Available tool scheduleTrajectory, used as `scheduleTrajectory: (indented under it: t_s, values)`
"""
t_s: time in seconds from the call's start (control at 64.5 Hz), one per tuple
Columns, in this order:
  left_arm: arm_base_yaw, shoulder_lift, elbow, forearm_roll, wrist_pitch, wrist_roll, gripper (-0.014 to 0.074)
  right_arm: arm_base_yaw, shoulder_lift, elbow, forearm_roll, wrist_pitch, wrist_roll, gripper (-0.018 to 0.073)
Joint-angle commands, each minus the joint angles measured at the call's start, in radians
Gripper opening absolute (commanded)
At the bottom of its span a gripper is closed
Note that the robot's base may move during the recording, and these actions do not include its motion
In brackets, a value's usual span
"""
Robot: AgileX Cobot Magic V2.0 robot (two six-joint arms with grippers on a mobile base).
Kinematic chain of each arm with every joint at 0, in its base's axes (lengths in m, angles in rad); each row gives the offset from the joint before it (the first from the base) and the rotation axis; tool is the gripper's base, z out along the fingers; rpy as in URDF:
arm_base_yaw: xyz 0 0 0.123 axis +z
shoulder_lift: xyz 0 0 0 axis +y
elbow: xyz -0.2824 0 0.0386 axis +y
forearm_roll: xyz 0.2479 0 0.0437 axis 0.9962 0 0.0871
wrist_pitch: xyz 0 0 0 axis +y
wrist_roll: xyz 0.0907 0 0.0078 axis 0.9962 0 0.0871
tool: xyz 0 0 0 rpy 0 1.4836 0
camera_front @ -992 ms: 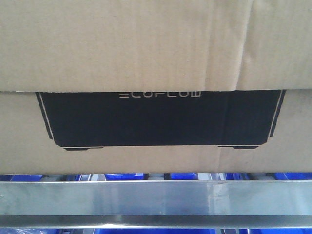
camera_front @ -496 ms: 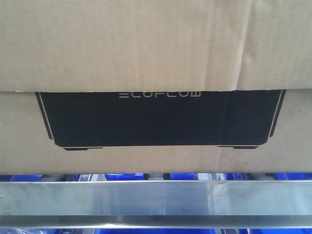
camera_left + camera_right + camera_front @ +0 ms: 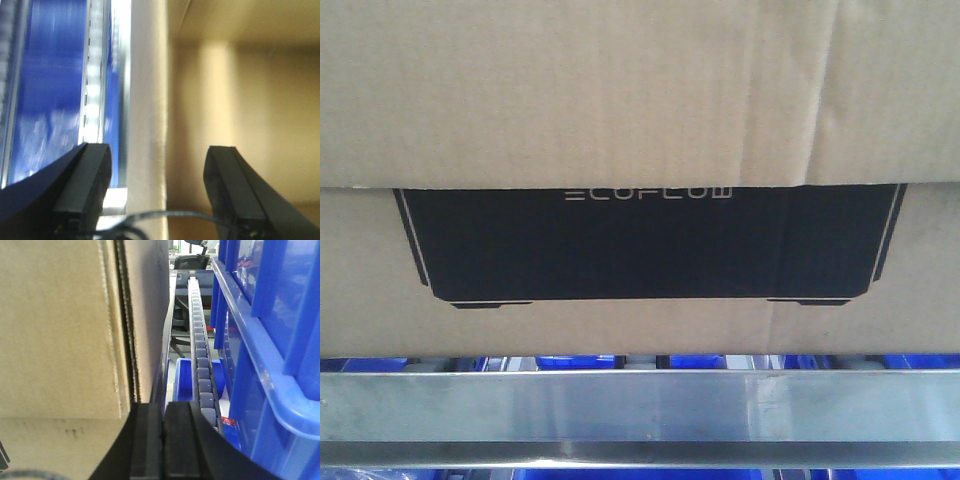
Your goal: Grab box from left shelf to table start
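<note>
A brown cardboard box (image 3: 620,100) with a black ECOFLOW panel fills the front view, sitting above a metal shelf rail (image 3: 640,405). In the left wrist view my left gripper (image 3: 157,172) is open, its two black fingers astride the box's vertical corner edge (image 3: 150,100). In the right wrist view my right gripper (image 3: 162,440) is shut with nothing between its pads, close beside the box's side (image 3: 55,330). Neither gripper shows in the front view.
Blue plastic bins (image 3: 270,350) stand close on the right of the right gripper, with a roller track (image 3: 200,350) between them and the box. Blue bins (image 3: 590,362) also show under the box behind the rail.
</note>
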Motion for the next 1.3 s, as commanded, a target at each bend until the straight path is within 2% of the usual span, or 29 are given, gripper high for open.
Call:
scheduleTrajectory:
  t_s: [0.0,0.155,0.527,0.977,1.287]
  values:
    - [-0.007,0.023,-0.045,0.0,-0.043,-0.025,0.0323,-0.001,-0.011,-0.018,-0.005,-0.086,-0.004,0.0049]
    - [-0.007,0.083,-0.063,0.0,-0.032,-0.029,0.0322,-0.001,-0.011,-0.018,-0.005,-0.086,-0.004,0.0049]
    - [-0.007,0.131,-0.067,0.0,-0.025,-0.029,0.0233,-0.001,-0.011,-0.018,-0.005,-0.086,-0.004,0.0049]
    - [-0.007,0.131,-0.067,-0.001,-0.027,-0.029,-0.0105,-0.001,-0.011,-0.018,-0.005,-0.086,-0.004,0.0049]
    - [-0.007,0.131,-0.067,-0.003,-0.027,-0.029,-0.0104,-0.001,-0.011,-0.018,-0.005,-0.086,-0.004,0.0049]
